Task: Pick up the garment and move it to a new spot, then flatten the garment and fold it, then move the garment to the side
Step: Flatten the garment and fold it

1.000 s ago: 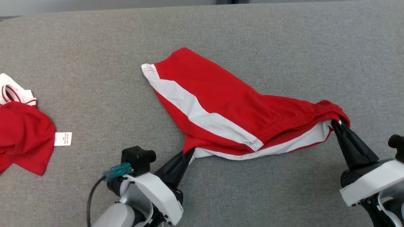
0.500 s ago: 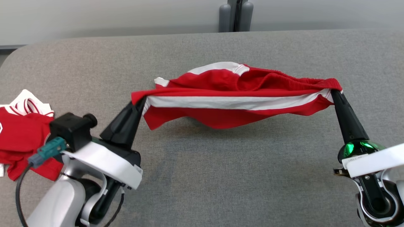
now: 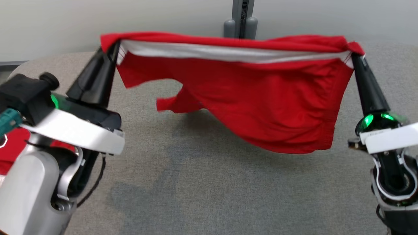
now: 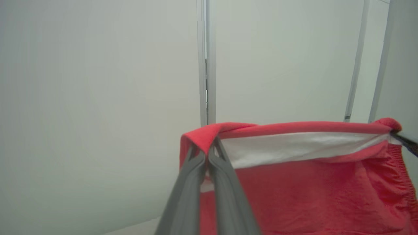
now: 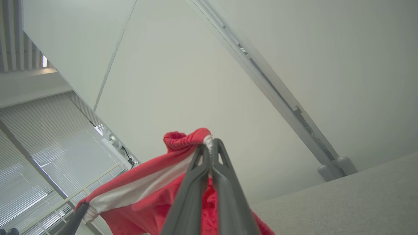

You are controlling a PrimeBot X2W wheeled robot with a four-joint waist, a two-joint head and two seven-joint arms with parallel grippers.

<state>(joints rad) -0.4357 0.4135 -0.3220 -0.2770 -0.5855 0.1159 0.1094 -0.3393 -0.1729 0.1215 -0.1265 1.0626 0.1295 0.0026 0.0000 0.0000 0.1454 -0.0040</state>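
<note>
The garment [image 3: 261,107], red shorts with a white stripe, hangs in the air stretched between my two grippers above the grey table [image 3: 209,195]. My left gripper [image 3: 114,49] is shut on its left corner and my right gripper [image 3: 354,57] is shut on its right corner. The cloth sags below the taut top edge, lowest toward the right. In the left wrist view my left gripper [image 4: 206,151] pinches the red hem of the garment [image 4: 310,195]. In the right wrist view my right gripper [image 5: 209,145] clamps a bunched red corner of the garment [image 5: 143,195].
Another red and white piece of clothing [image 3: 9,147] lies at the table's left edge, mostly behind my left arm. A grey post [image 3: 241,19] stands behind the table against a pale wall.
Both grippers have risen with the garment, lifting it off the table into the air and pulling its top edge taut. The head camera has tilted upward.
</note>
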